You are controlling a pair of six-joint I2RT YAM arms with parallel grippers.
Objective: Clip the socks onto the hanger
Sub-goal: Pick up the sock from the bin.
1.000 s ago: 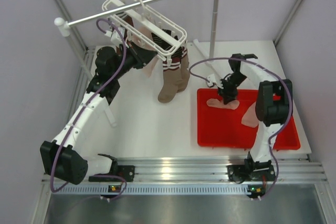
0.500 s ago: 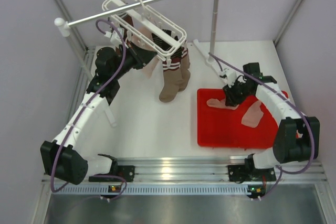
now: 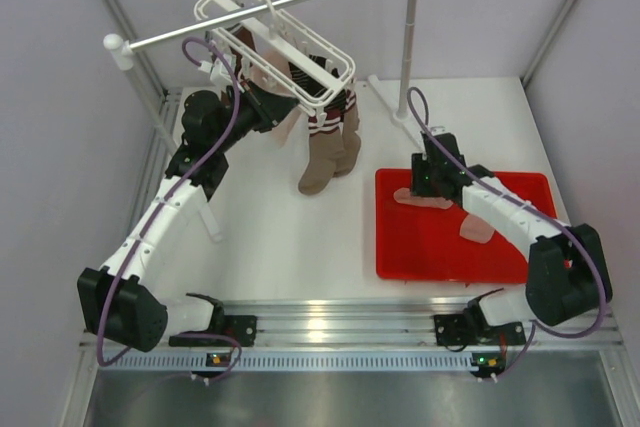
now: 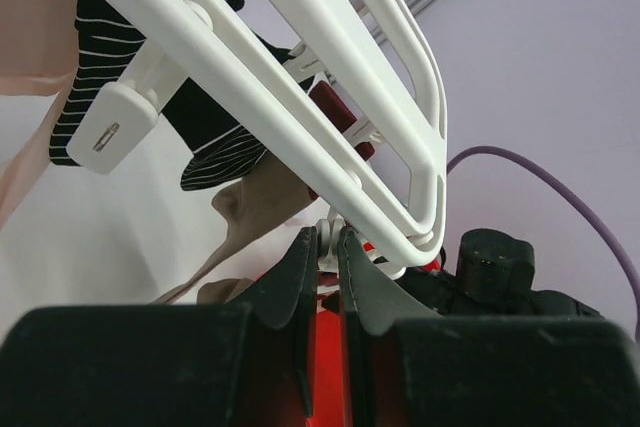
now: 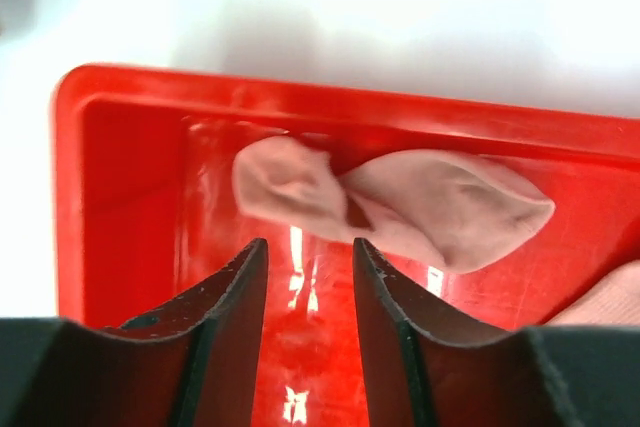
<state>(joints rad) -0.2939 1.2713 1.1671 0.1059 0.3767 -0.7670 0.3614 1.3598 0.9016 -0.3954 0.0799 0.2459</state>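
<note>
We are swinging our right gripper [image 5: 307,252], jaws apart, leftward over the pink sock [image 5: 440,212]; our left gripper [image 4: 328,247] keeps pinching a hanger clip [image 4: 328,230].

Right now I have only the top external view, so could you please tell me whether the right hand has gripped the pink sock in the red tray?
Observer: No. The right wrist view shows the right hand open, the pink sock lying loose on the red tray beyond its fingertips.
Operator: Thanks. What is the left hand holding under the hanger?
Observer: The left wrist view shows it pinching a small white clip hanging from the frame.
Operator: Any sock in that clip?
Observer: None shows there; the dark striped cuffs hang further along.
</note>
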